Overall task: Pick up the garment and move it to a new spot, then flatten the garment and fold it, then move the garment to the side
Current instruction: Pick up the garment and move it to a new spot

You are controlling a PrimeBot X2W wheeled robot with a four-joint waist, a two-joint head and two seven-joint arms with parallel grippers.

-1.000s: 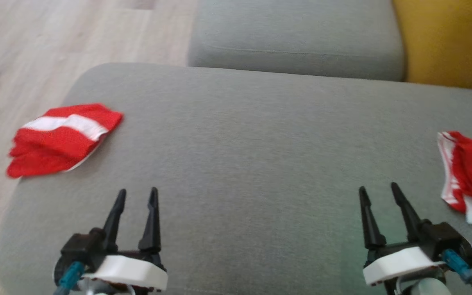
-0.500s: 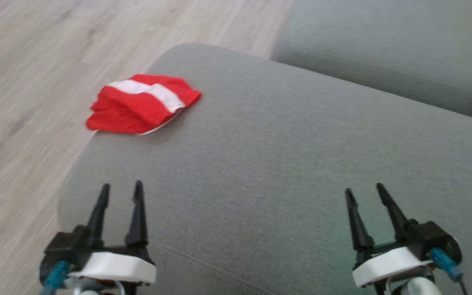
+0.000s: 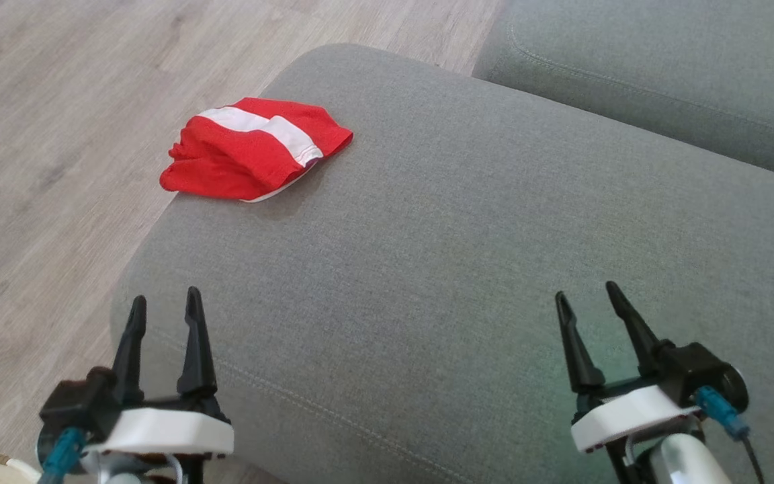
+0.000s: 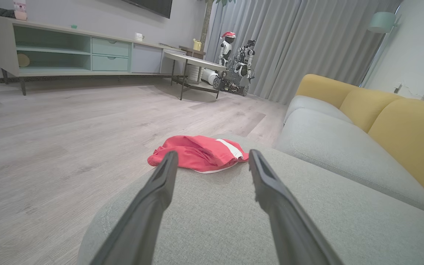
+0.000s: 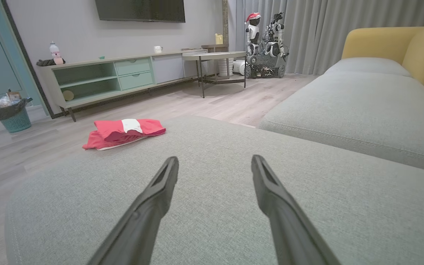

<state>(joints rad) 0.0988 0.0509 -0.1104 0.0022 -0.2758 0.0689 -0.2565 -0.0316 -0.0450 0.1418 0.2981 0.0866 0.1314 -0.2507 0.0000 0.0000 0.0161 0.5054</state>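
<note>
Lying place: the red garment (image 3: 256,149) with a white band rests bunched at the far left corner of the grey sofa cushion (image 3: 467,255), its outer edge right at the rim above the wooden floor (image 3: 58,134).
Left side: the left pincer (image 3: 164,296) is spread and empty, well apart from the garment.
Right side: the right pincer (image 3: 585,290) is also spread and empty, further away from the garment.
Risk of falling: a push from the cushion side could, I think, slide the cloth over the rim to the floor.
Risk of bad grasp: pinching only the top layer may let the rest hang and drag.
</note>
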